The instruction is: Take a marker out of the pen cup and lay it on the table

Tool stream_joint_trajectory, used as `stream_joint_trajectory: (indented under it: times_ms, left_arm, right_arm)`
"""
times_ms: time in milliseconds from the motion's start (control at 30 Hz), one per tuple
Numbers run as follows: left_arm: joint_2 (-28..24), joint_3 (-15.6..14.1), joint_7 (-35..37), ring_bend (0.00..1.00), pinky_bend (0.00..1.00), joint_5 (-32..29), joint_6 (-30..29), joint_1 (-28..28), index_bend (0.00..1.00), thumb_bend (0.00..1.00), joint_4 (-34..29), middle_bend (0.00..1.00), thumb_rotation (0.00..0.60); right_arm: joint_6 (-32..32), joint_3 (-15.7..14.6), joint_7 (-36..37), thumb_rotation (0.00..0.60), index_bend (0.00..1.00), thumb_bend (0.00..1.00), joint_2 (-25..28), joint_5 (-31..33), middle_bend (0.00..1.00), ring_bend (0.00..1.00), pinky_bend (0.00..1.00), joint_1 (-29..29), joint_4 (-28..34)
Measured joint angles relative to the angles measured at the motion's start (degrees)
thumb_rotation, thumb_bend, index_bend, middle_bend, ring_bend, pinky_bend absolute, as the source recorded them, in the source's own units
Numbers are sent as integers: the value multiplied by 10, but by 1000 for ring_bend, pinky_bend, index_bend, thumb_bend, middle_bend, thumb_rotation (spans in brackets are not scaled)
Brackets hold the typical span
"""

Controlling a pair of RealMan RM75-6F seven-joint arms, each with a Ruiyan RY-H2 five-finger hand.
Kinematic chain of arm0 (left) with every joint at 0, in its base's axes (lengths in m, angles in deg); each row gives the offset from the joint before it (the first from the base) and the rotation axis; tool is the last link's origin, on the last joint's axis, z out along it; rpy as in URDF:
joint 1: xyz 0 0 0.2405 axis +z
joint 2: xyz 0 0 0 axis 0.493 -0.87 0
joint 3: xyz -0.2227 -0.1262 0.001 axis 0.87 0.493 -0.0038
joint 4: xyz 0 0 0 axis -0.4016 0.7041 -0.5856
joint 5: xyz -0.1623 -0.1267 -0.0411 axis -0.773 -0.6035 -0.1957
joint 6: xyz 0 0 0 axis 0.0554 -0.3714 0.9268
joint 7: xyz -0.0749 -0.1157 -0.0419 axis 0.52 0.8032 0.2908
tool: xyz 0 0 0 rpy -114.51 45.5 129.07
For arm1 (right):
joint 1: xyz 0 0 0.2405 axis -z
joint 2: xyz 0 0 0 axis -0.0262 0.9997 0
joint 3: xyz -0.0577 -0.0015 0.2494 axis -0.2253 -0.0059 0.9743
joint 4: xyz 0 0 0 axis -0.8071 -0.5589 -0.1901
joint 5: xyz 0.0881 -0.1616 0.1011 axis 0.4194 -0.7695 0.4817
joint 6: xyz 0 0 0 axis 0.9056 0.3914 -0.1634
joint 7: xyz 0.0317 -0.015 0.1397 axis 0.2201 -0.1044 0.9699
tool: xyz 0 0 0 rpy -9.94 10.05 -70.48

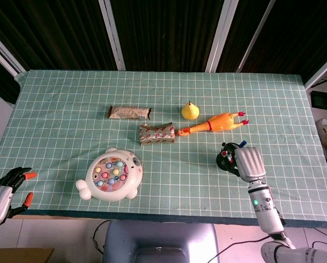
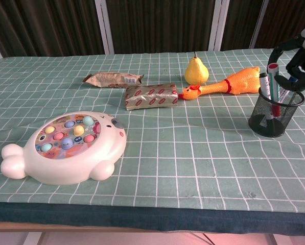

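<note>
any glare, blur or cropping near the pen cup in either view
Head view: even light, no glare, but the right hand covers part of the pen cup, so the markers are barely visible. Chest view: the cup is sharp, the mesh readable, markers clear; the hand is cropped by the right edge.
</note>
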Motion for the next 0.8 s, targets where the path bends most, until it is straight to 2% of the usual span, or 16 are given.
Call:
stream_joint_trajectory:
  times_ms: [200,467,667,800]
  left_arm:
    - [0,0,0,119,266,0,0,0,276,456,0,168,600]
    - [0,-1,-5,120,266,1,3,-1,276,456,-2,168,600]
    - [0,0,-3,119,266,-1,4,-2,276,456,-2,168,600]
    - [-1,-1,0,120,267,-1,5,-3,276,456,-1,168,600]
  right_arm:
    - [46,9,-32,600,748,803,21,-27,996,1000,1000,9,62]
    - [51,32,-69,600,751,803,16,-30,996,1000,1000,-8,93]
    - [24,51,-97,600,751,804,-35,-26,996,1000,1000,-56,15]
    - [5,54,-111,600,752,803,-81,-31,996,1000,1000,-89,-78]
